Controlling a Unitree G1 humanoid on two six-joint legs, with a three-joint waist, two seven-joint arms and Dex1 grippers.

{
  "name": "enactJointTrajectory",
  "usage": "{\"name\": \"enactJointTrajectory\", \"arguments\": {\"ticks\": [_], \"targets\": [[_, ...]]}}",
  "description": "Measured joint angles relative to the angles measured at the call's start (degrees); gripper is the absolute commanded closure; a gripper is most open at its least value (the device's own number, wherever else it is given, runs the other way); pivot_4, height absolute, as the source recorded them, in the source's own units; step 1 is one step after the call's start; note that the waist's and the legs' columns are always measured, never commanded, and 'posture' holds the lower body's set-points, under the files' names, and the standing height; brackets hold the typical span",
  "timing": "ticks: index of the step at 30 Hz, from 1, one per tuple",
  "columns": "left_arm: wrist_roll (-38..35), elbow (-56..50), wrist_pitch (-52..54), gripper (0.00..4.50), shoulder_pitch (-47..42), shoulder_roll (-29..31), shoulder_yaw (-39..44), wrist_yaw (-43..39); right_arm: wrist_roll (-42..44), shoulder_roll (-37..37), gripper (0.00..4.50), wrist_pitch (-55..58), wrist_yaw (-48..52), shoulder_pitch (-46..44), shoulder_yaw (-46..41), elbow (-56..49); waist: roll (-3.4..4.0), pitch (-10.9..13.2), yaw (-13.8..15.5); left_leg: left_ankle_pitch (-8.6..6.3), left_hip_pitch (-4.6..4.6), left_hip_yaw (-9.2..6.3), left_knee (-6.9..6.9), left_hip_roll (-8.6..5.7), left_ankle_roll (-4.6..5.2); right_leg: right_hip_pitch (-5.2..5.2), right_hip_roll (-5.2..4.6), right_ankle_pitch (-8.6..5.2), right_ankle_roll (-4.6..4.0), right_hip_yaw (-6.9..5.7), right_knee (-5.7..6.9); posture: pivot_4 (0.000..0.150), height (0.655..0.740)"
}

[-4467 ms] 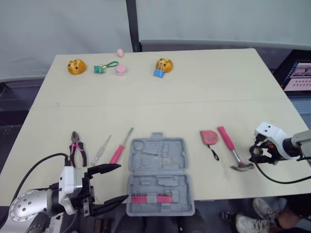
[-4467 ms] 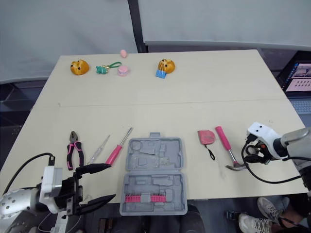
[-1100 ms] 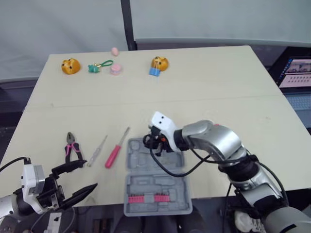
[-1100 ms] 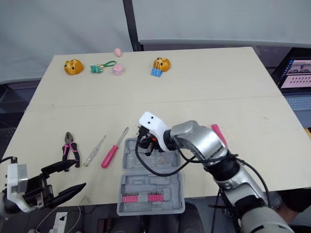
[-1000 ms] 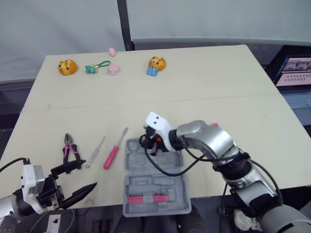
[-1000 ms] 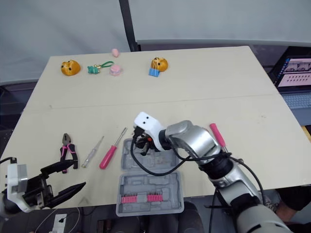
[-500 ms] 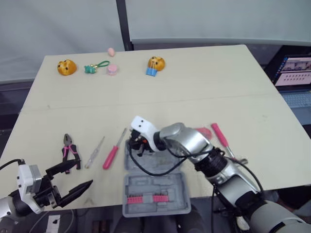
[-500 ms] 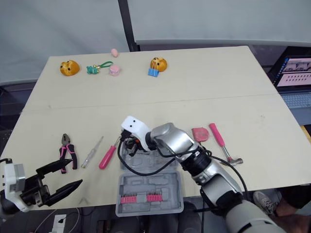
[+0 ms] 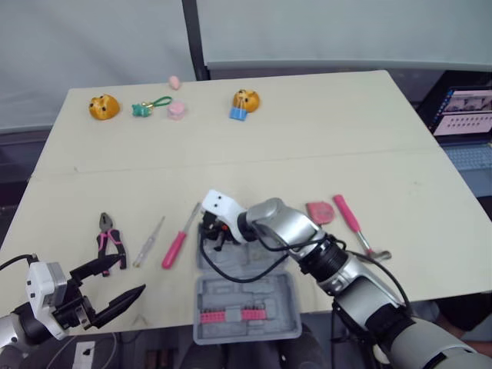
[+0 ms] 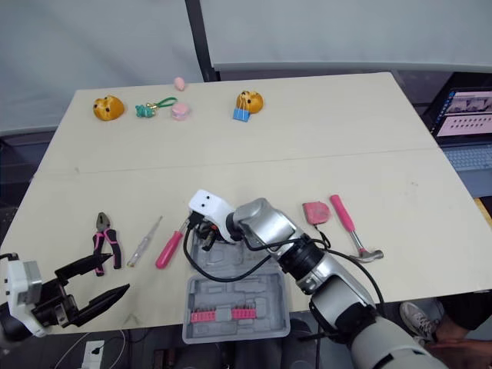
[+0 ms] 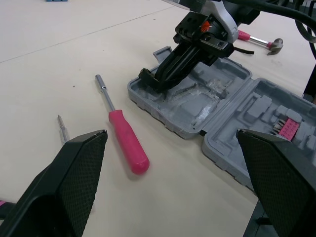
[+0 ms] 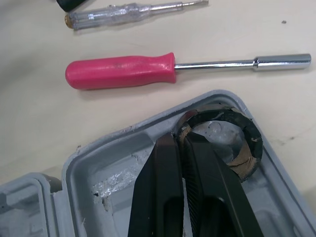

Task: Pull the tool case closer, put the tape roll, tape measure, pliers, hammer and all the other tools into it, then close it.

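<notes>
Two halves of the grey case (image 9: 254,292) lie open and flat at the near edge of the table (image 9: 307,154), hinge running across, with a pink strip of bits (image 9: 240,316) clipped into the near half. The right arm reaches across the case from the right, and the right fingers (image 12: 163,197) are pinched narrow on the wall of the black tape roll (image 12: 253,140), one finger inside the ring and one outside. The roll sits in the round recess at the far left corner of the far half, touching the tray there.

Left of the case, on the bare table, a pink driver (image 9: 175,247) lies just beside the case's far left corner with its metal shaft pointing away. A clear screwdriver (image 9: 150,241) lies beside that, and the pliers (image 9: 108,238) lie further left, pink grips toward the near edge.

To the right of the case, the pink tape measure (image 9: 319,212) and the hammer (image 9: 347,215) lie near each other, the hammer's head toward the near edge.

The left fingers (image 11: 74,173) are spread wide with nothing between them, low at the near left corner of the table and apart from the pliers, pointing toward the case.

Small toys (image 9: 102,106) sit in a row along the far edge.
</notes>
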Motion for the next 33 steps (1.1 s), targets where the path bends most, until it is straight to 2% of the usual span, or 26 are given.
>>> {"name": "enactJointTrajectory", "arguments": {"ticks": [10,15,28,33], "targets": [[0.21,-0.23,-0.05,0.0,0.56,-0.78,-0.01,0.12,-1.38,0.0,4.47,-1.01,1.09,0.0,0.64,0.18,0.0,0.0,-0.51,0.0,0.0,0.0,-0.02,0.0,0.0,0.0,0.0,0.0,0.0,0.0,0.0,0.15,0.7121],[0.58,-0.29,-0.11,0.0,0.77,-1.54,-0.03,0.11,-1.45,0.01,2.56,-0.96,1.8,0.09,0.67,0.13,0.0,0.0,-0.55,-0.01,0.0,0.0,-0.03,0.0,-0.01,0.0,-0.01,0.0,0.0,0.0,-0.01,0.15,0.7121],[0.94,-0.31,-0.11,0.0,0.74,-1.79,-0.09,0.06,2.68,-0.32,2.56,5.11,4.31,-2.37,-4.0,-8.39,0.0,0.0,-0.54,-0.01,-0.02,-0.01,-0.04,0.0,-0.01,-0.02,-0.02,0.0,0.0,0.0,-0.01,0.15,0.7121],[0.9,-0.33,-0.08,0.0,0.62,-1.79,-0.12,0.06,3.88,-0.51,2.56,3.6,3.36,0.7,-7.86,-11.21,0.0,0.0,-0.49,-0.01,-0.02,-0.01,-0.05,-0.01,-0.01,-0.01,-0.02,0.0,-0.01,0.0,-0.01,0.15,0.7121]]}}
